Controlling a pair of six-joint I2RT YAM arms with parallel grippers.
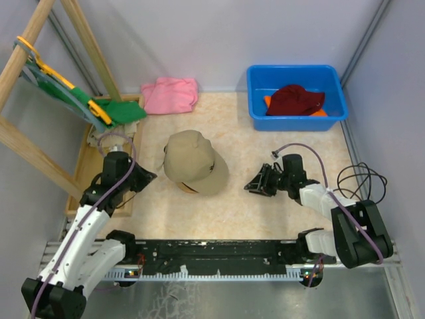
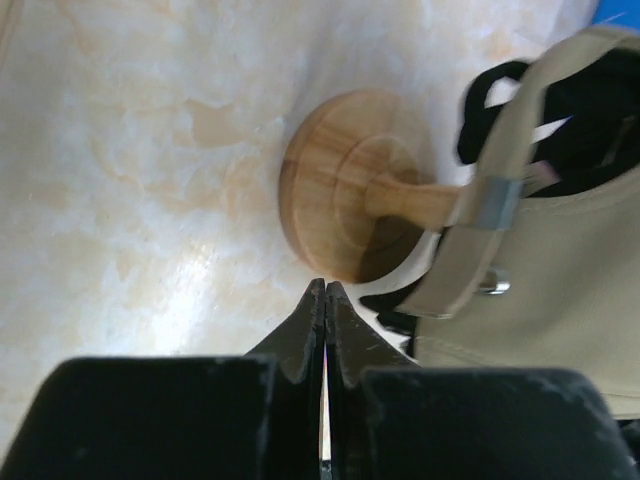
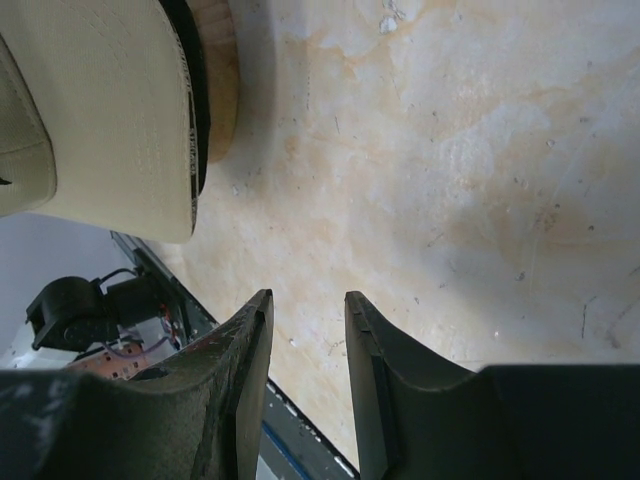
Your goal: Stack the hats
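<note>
A tan cap [image 1: 195, 163] sits on a round wooden stand [image 2: 345, 190] in the middle of the table. Black fabric [image 2: 600, 110] shows under its rim, another cap beneath it as far as I can tell. A dark red hat [image 1: 295, 100] lies in the blue bin [image 1: 259, 83], with an orange hat [image 1: 267, 101] showing under it. My left gripper [image 1: 151, 177] [image 2: 325, 286] is shut on nothing, just left of the tan cap [image 2: 570, 270] and near the stand's base. My right gripper [image 1: 250, 187] [image 3: 305, 297] is open and empty, low over the table right of the tan cap [image 3: 90, 100].
A pink folded cloth [image 1: 170, 95] lies at the back. A green garment on a yellow hanger [image 1: 99, 106] hangs from a wooden rack [image 1: 26, 143] at the left. Loose black cable [image 1: 358, 178] coils at the right, beside the right arm.
</note>
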